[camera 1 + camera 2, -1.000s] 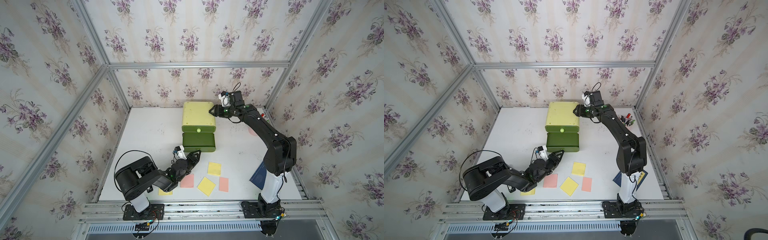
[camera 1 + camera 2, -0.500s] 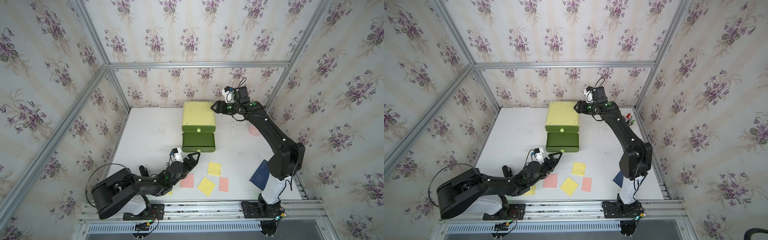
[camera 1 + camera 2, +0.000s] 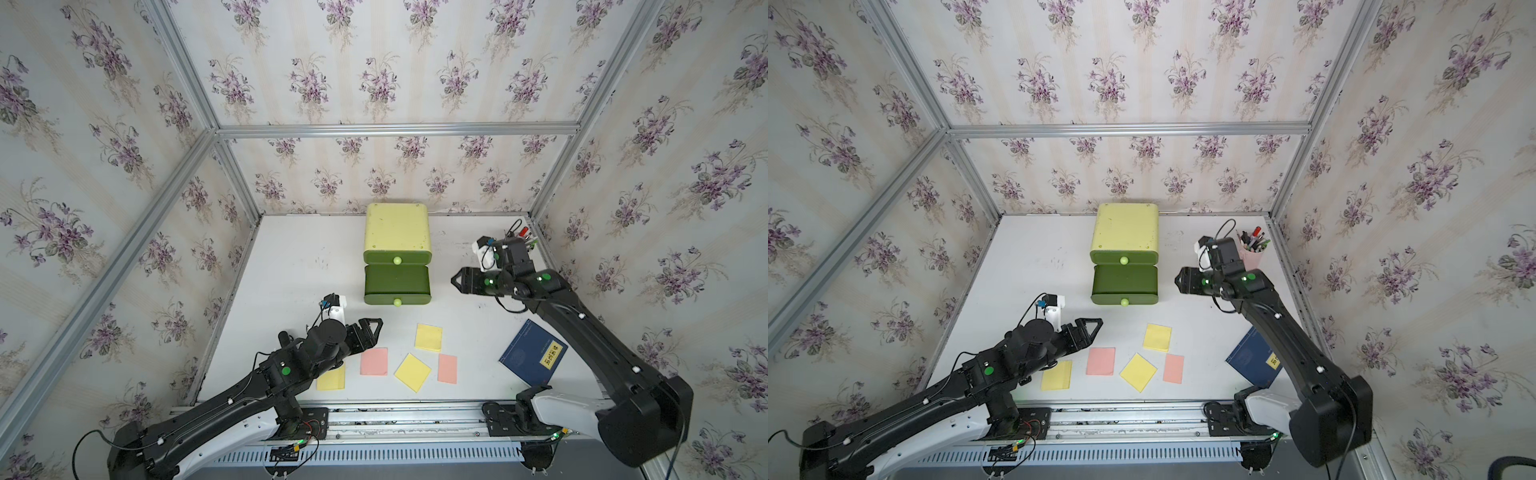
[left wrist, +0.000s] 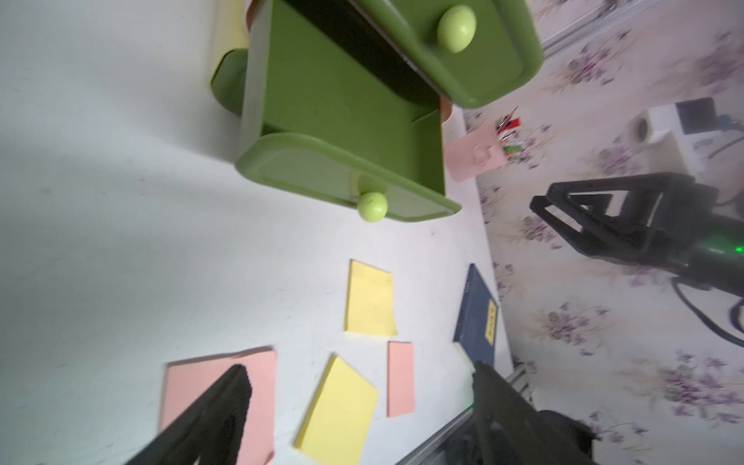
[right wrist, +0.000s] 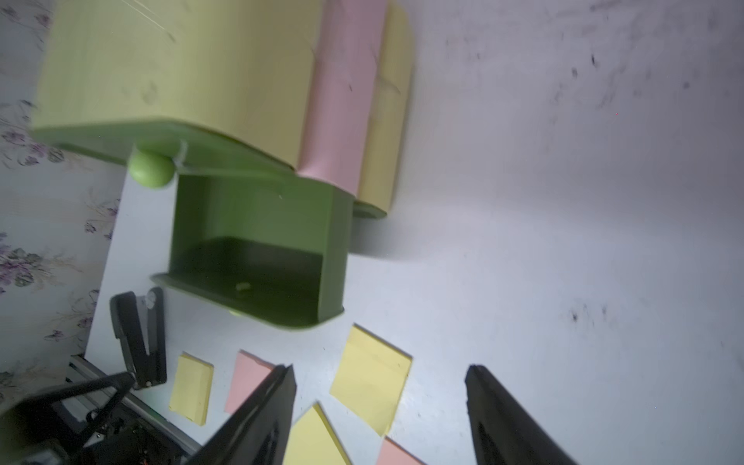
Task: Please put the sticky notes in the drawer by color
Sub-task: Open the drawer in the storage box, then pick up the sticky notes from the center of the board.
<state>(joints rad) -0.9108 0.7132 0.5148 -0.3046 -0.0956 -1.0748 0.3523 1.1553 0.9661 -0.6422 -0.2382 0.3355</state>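
The drawer [image 3: 397, 232] [image 3: 1125, 232] stands at the back middle, with one green tray [image 3: 397, 284] pulled far out. The tray's inside [image 5: 257, 273] looks dark, and no notes show in it. Near the table's front lie three yellow sticky notes [image 3: 429, 337] [image 3: 412, 372] [image 3: 331, 377] and two pink ones [image 3: 374, 361] [image 3: 447, 368]. My left gripper [image 3: 374, 328] [image 4: 358, 368] is open and empty, just above the left pink note [image 4: 221, 386]. My right gripper [image 3: 457, 280] [image 5: 378, 368] is open and empty, level with the pulled-out tray on its right.
A dark blue booklet [image 3: 533, 357] with a yellow label lies at the front right, under my right arm. A pink pen cup [image 3: 1252, 253] stands at the back right corner. Aluminium frame posts and papered walls close in the table.
My left gripper has opened and drawn back from the tray's front toward the notes. My right gripper has swung from beside the chest's top forward and right.
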